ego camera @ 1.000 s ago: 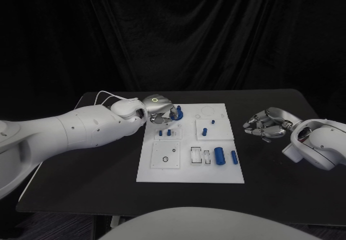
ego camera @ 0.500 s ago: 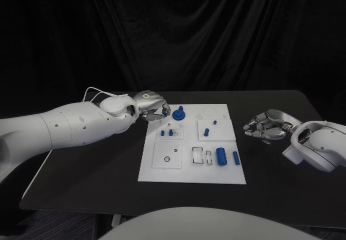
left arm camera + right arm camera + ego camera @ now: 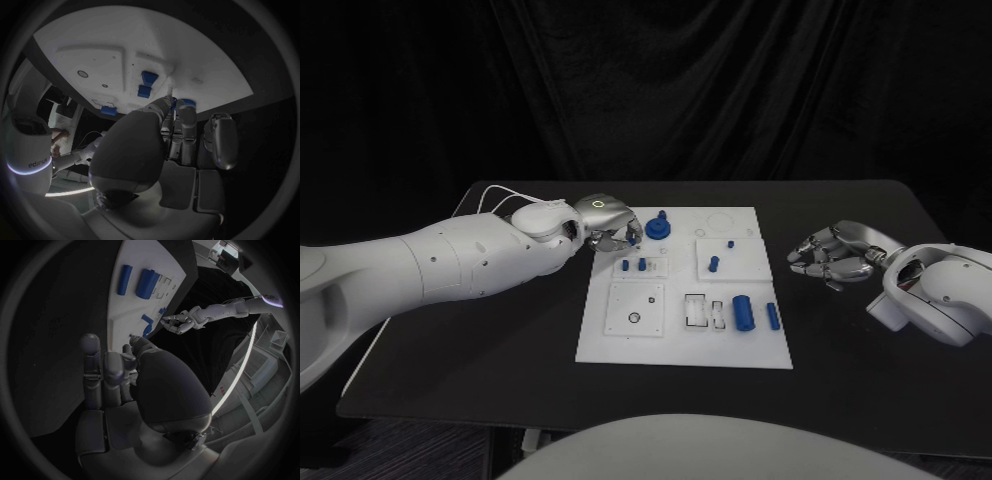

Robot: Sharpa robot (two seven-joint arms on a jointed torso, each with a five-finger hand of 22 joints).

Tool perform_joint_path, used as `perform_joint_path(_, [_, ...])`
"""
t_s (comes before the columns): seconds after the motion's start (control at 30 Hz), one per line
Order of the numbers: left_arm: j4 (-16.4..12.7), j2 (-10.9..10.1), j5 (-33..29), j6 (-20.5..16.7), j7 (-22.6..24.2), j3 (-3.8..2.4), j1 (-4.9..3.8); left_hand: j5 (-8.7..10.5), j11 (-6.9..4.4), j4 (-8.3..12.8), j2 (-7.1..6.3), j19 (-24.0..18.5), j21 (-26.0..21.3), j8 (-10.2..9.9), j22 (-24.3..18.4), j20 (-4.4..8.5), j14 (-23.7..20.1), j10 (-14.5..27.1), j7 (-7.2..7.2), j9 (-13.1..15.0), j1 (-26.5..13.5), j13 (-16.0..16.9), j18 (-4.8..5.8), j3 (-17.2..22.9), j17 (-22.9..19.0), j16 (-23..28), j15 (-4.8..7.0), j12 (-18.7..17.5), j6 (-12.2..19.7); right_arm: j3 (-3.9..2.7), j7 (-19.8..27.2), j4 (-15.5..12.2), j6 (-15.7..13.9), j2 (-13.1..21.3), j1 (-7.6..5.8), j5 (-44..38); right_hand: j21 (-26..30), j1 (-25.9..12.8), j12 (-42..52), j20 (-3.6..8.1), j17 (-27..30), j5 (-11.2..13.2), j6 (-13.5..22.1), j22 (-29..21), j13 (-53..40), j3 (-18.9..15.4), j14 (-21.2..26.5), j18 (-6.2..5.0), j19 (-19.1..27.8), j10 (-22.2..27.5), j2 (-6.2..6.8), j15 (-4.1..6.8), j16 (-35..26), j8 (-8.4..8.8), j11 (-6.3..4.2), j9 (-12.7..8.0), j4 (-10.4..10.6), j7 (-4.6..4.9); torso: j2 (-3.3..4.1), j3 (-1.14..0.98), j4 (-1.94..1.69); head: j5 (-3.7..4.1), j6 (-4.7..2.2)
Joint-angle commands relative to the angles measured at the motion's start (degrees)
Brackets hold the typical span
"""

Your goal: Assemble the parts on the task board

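Observation:
The white task board (image 3: 682,342) lies mid-table. At its far left corner stands a round blue part (image 3: 659,229) with a peg on top. My left hand (image 3: 610,226) hovers just left of it, fingertips close beside it, holding a small blue peg. In the left wrist view the blue part (image 3: 186,103) peeks out past my fingers (image 3: 172,125). Two small blue pieces (image 3: 633,266) stand in a left pocket and another blue piece (image 3: 713,264) stands to their right. A thick blue cylinder (image 3: 743,312) and a thin blue rod (image 3: 772,316) lie near the right edge. My right hand (image 3: 831,253) hovers curled above the table, right of the board.
Empty outlined slots (image 3: 702,311) and a square recess with a hole (image 3: 635,312) mark the board's near half. Black table (image 3: 473,330) surrounds the board on all sides. The right wrist view shows the board's edge (image 3: 119,310) and my left hand (image 3: 181,322) beyond it.
My left hand came off the round blue part, drew back to the left, then edged toward it again. The part stays standing on the board. My right hand has hardly moved.

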State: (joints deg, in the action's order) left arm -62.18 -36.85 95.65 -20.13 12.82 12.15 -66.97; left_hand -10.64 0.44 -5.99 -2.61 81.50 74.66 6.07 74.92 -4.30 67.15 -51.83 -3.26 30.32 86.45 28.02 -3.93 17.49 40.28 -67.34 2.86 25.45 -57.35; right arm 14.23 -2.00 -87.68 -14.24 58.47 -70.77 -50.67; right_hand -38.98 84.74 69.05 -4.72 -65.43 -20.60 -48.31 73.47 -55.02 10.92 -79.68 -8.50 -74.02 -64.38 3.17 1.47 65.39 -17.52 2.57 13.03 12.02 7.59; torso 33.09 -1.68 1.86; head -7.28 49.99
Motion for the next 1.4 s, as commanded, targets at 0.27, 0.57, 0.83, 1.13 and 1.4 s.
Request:
perform_joint_path(0.27, [1.10, 1.35, 0.08, 0.50, 0.10, -0.06, 0.60, 0.26, -0.02, 0.36, -0.14, -0.13, 0.06, -0.32, 10.37, 0.09, -0.02, -0.52, 0.14, -0.17, -0.39, -0.14, 0.39, -0.04, -0.32, 0.05, -0.04, -0.35, 0.09, -0.03, -0.63, -0.21, 0.44, 0.17, 0.17, 0.01, 0.25, 0.14, -0.40, -0.07, 0.15, 0.09, -0.39, -0.07, 0.07, 0.01, 0.10, -0.47, 0.11, 0.56, -0.48, -0.18, -0.40, 0.09, 0.08, -0.08, 0.25, -0.20, 0.18, -0.19, 0.42, -0.06, 0.01])
perform_joint_path(0.57, [1.34, 1.73, 0.08, 1.09, -0.22, -0.06, 0.67, 0.26, -0.01, 0.40, -0.16, -0.35, -0.38, -0.57, 10.25, 0.09, -0.18, -0.51, 0.17, -0.31, -0.43, -0.29, 0.30, -0.01, -0.76, 0.26, -0.06, -0.58, 0.39, -0.03, -0.65, -0.16, 0.52, 0.10, 0.17, 0.01, 0.25, 0.14, -0.40, -0.07, 0.15, 0.09, -0.39, -0.07, 0.07, 0.01, 0.10, -0.47, 0.11, 0.56, -0.48, -0.18, -0.40, 0.09, 0.08, -0.08, 0.25, -0.20, -0.15, -0.23, 0.39, 0.01, 0.01])
perform_joint_path(0.83, [1.99, 2.14, 0.08, 2.03, -1.01, -0.06, 0.71, 0.25, 0.07, 0.49, -0.24, -0.59, -0.85, -0.80, 10.11, 0.10, -0.43, -0.36, 0.17, -0.45, -0.45, -0.45, 0.20, 0.02, -1.20, 0.50, -0.10, -0.89, 0.64, -0.03, -0.66, -0.12, 0.66, 0.01, 0.17, 0.01, 0.24, 0.16, -0.41, -0.07, 0.15, 0.15, -0.45, -0.06, 0.08, 0.01, 0.13, -0.45, 0.10, 0.61, -0.50, -0.19, -0.40, 0.07, 0.08, -0.08, 0.26, -0.20, -0.21, -0.20, 0.26, 0.10, 0.01])
perform_joint_path(1.13, [2.79, 2.69, 0.08, 3.39, -1.98, -0.06, 1.08, 0.52, 0.27, 0.64, -0.50, -0.87, -1.40, -1.29, 9.98, 0.10, -0.95, 0.06, 0.16, -0.74, -0.60, -0.81, 0.11, 0.01, -2.02, 0.93, -0.24, -1.59, 1.13, -0.03, -0.72, -0.10, 0.89, -0.05, 0.17, 0.01, 0.31, 0.16, -0.40, -0.07, 0.15, 0.17, -0.49, -0.08, 0.07, 0.01, 0.14, -0.46, 0.12, 0.61, -0.53, -0.19, -0.40, 0.05, 0.08, -0.08, 0.27, -0.21, -0.15, -0.22, 0.33, 0.15, 0.01])
perform_joint_path(1.4, [3.14, 2.90, 0.08, 4.06, -2.19, -0.06, 1.53, 0.59, 0.34, 0.69, -0.65, -1.09, -1.83, -1.50, 9.86, 0.09, -1.24, 0.30, 0.19, -0.88, -0.71, -0.97, 0.02, -0.01, -2.52, 1.17, -0.29, -1.93, 1.30, -0.03, -0.76, -0.07, 1.09, -0.17, 0.17, 0.01, 0.38, 0.19, -0.45, -0.07, 0.18, 0.18, -0.56, -0.10, 0.14, 0.02, 0.17, -0.47, 0.14, 0.69, -0.58, -0.19, -0.43, 0.02, 0.08, -0.08, 0.28, -0.22, -0.13, -0.19, 0.37, 0.08, 0.01])
